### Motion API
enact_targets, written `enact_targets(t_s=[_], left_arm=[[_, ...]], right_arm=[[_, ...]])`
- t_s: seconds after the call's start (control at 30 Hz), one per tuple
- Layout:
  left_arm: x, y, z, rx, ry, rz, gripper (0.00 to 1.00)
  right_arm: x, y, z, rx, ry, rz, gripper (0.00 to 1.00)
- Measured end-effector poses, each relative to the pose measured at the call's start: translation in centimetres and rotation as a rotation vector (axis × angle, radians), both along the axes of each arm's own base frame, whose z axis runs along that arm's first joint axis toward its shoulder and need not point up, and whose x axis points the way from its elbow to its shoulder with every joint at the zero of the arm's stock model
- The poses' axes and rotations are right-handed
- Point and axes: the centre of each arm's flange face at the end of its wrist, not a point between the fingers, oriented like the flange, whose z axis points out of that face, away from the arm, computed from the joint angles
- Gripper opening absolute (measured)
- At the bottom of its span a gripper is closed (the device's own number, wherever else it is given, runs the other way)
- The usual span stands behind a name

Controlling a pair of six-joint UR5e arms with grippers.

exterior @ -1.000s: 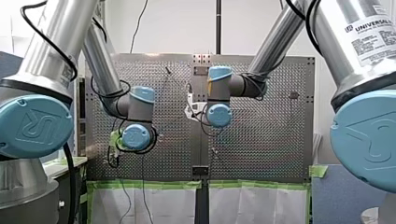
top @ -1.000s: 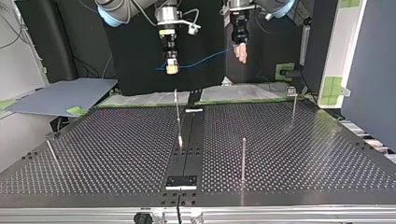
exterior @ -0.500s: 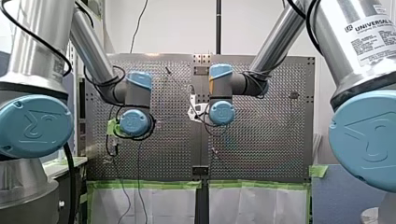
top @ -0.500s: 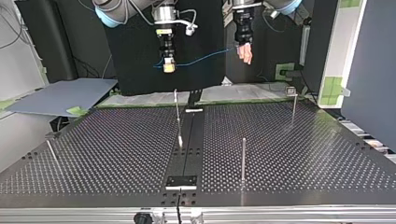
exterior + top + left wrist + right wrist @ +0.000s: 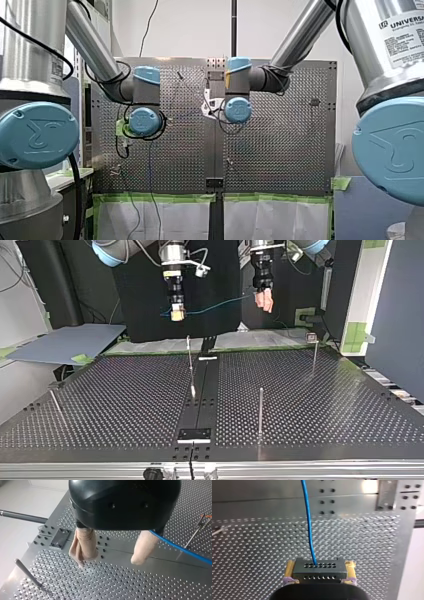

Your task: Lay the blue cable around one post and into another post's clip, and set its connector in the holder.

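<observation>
Nothing is laid yet, we judge: our right jaws clamp the black connector (image 5: pixel 319 571), and the blue cable (image 5: pixel 308 517) spans the air across the top view's upper middle to our left jaws, which stand apart, the cable running outside one pad (image 5: pixel 143 547). The posts (image 5: pixel 260 410) on the surface (image 5: pixel 325 405) stand bare; routing, clipping and seating remain.

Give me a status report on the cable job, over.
Right gripper shut on connector, held above table. Left gripper open, blue cable passing one finger. Cable not yet around any post.

Cable (image 5: pixel 308 517) blue; connector (image 5: pixel 319 570) black; table (image 5: pixel 249 555) silver, perforated (R gripper (image 5: pixel 320 566) pads (image 5: pixel 289 571) yellow, L gripper's (image 5: pixel 110 558) beige).
</observation>
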Motion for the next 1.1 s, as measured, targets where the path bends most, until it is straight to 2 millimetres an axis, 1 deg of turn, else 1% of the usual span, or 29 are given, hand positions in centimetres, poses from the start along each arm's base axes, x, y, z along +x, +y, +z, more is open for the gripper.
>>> enact_targets(t_s=[0.17, 0.27, 0.57, 0.73, 0.9, 1.1], left_arm=[[0.3, 0.1, 0.3, -0.006, 0.0, 0.006, 1.0], [0.5, 0.1, 0.9, -0.014, -0.005, 0.01, 1.0], [1.6, 0.0, 3.8, -0.035, -0.032, 0.023, 1.0], [1.8, 0.1, 5.3, -0.037, -0.035, 0.022, 1.0], [2.1, 0.2, 5.8, -0.042, -0.028, 0.026, 1.0], [2.4, 0.3, 5.8, -0.05, -0.023, 0.018, 1.0]], right_arm=[[0.0, -0.4, 1.5, -0.004, -0.002, -0.005, 0.0], [-0.1, -0.6, 2.2, -0.008, -0.006, -0.008, 0.0], [0.2, -1.1, 3.9, -0.009, 0.002, -0.002, 0.0], [0.2, -1.3, 5.0, -0.014, -0.001, -0.001, 0.0], [-0.1, -1.2, 7.3, -0.027, -0.008, -0.002, 0.0], [-0.3, -1.2, 8.4, -0.03, 0.0, -0.005, 0.0]])
